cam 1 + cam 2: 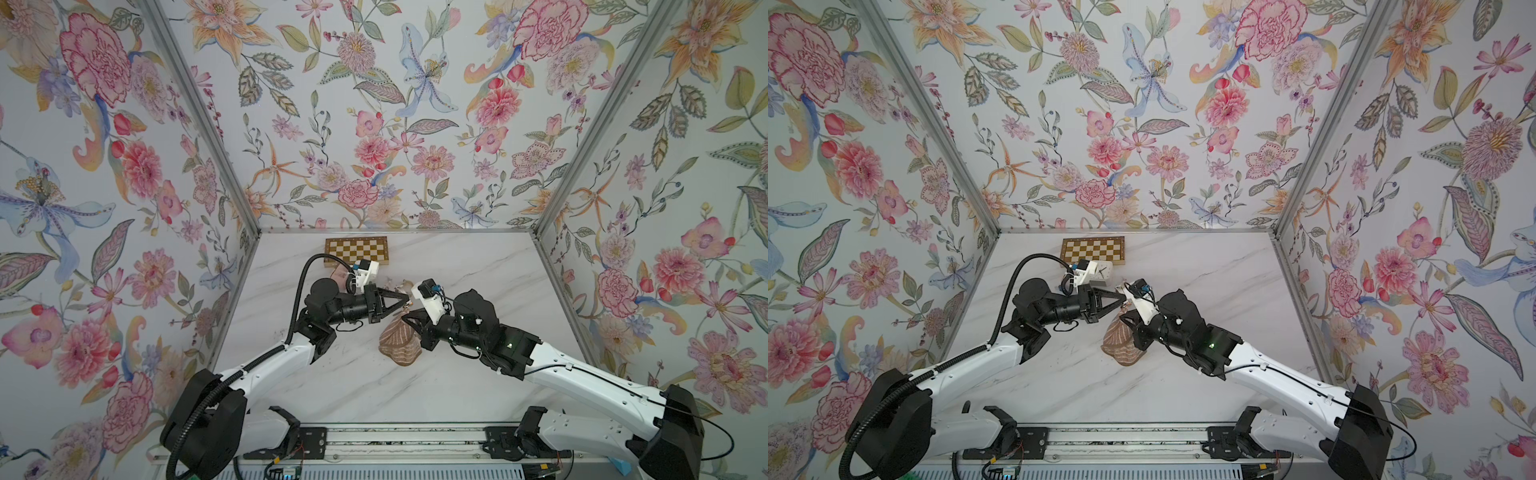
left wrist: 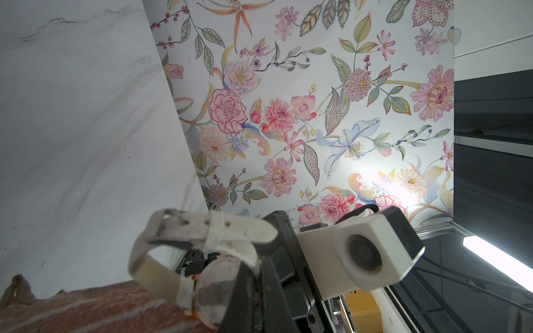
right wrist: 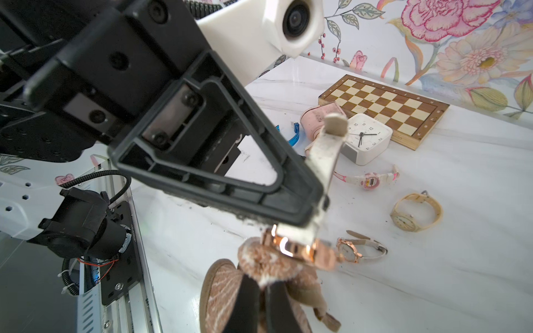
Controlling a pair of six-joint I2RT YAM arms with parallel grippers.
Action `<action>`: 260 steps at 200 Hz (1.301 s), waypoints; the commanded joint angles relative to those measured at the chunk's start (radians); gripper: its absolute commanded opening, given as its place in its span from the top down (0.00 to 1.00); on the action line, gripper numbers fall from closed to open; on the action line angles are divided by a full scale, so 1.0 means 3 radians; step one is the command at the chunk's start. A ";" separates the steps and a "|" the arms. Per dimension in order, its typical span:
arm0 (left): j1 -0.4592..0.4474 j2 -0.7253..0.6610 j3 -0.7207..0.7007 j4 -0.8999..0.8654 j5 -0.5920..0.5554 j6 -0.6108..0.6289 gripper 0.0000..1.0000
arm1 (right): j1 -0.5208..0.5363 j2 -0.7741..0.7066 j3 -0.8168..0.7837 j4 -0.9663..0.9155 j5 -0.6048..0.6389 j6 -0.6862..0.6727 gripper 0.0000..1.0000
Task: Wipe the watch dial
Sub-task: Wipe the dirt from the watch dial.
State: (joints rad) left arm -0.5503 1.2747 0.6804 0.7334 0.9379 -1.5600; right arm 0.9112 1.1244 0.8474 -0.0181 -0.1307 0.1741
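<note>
Left tool (image 3: 315, 222) jaws together, clamped on the watch (image 3: 297, 248) at the strap right beside the case. Right tool (image 3: 259, 299) clamped on a bunched brown-striped cloth (image 3: 225, 288). The two tips meet mid-table, with the watch in the air above the table and the cloth wad pushed up against the case from below, touching it. The left tool body fills the upper left of the right wrist view and covers part of the strap. In the left wrist view, the right arm's white camera housing (image 2: 372, 253) sits just beside the watch. Loose on the table beyond, all apart from the held watch: a small rose-gold watch (image 3: 357, 249) nearest, a cream watch (image 3: 415, 213), a pink digital watch (image 3: 370, 181), a white alarm clock (image 3: 364, 137), a pink case (image 3: 313, 118), a blue band (image 3: 294, 135), and a chessboard (image 3: 383, 106) near the back wall. The held watch has a rose-gold case and a white strap (image 2: 230, 233), grimy and closed in a loop. Dial (image 2: 215, 285) sits under domed glass, blurred, so the markings are unreadable. Table (image 1: 457, 386) is white marble-look with grey veins and dark specks. Floral wallpaper walls (image 1: 374, 104) on three sides with metal corner posts, and a rail (image 1: 395, 436) carries both arm bases at the front edge.
</note>
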 commanded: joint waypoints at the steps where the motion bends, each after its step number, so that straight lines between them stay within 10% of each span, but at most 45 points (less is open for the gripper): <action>1: -0.0030 -0.0107 -0.0001 -0.0031 0.0080 0.0045 1.00 | -0.0112 -0.0032 -0.0010 0.0086 0.0005 -0.0011 1.00; 260: -0.0029 -0.0143 -0.0040 -0.0143 0.0086 0.0123 1.00 | -0.0061 -0.0164 0.0196 0.0100 -0.0023 0.0036 1.00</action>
State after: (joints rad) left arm -0.5503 1.2541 0.6804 0.7250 0.9379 -1.5528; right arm 0.8875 1.1213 0.8532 -0.0196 -0.1493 0.1917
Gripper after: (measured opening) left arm 0.048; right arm 0.048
